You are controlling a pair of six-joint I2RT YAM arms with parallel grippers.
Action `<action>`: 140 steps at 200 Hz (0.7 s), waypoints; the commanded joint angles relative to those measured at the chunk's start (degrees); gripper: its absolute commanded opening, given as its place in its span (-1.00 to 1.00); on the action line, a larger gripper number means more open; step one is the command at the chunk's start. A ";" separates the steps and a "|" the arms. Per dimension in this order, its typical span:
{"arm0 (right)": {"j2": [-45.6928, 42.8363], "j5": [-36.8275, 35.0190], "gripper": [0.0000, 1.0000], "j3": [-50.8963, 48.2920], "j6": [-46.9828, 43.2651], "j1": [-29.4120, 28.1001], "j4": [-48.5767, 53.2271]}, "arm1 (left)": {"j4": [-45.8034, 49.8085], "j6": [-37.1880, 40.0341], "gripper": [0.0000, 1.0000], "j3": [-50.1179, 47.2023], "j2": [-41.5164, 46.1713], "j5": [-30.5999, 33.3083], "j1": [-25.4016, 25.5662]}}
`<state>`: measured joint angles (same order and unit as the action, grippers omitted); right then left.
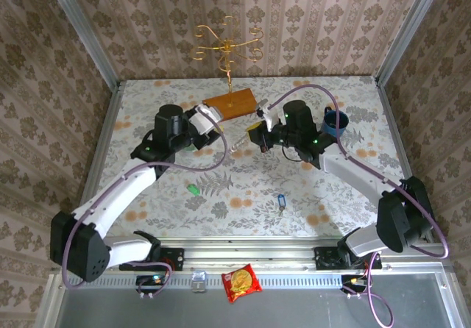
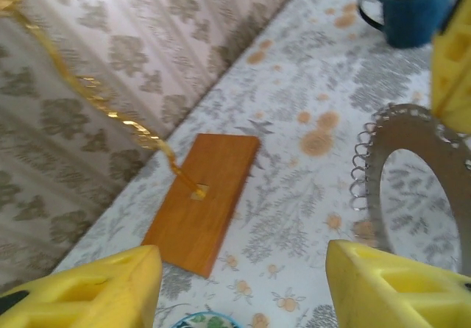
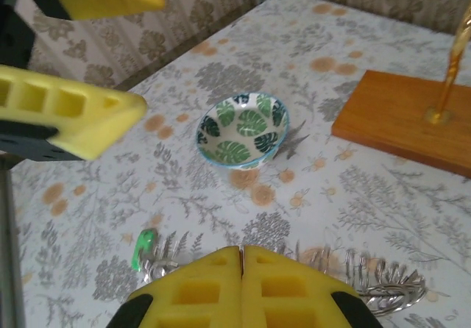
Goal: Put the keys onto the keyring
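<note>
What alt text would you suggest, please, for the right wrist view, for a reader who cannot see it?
The right gripper, shut, pinches the ribbed keyring at the bottom. On the floral table sit a leaf-patterned bowl, a green key and a wooden base; the left gripper stands open upper left.

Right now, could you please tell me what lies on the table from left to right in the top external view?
green key → wooden base → blue key → blue mug
</note>
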<state>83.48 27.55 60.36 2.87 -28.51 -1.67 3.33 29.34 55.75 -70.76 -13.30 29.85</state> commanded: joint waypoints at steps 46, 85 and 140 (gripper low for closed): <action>0.16 15.87 -1.00 -1.73 -13.32 1.96 -2.66 | -4.27 5.57 -0.03 -4.08 -2.40 -20.00 -0.31; 0.60 18.75 -1.00 -2.70 -17.20 1.97 -1.78 | -6.51 2.78 -0.06 -7.07 -3.54 -28.04 -0.27; 1.67 20.42 -1.00 -2.71 -19.36 1.04 -0.60 | -6.09 0.38 -0.13 -7.85 -7.22 -34.40 -0.31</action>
<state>84.84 44.84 57.56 -13.82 -26.94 -2.50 -1.54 32.03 48.56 -76.60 -42.24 29.85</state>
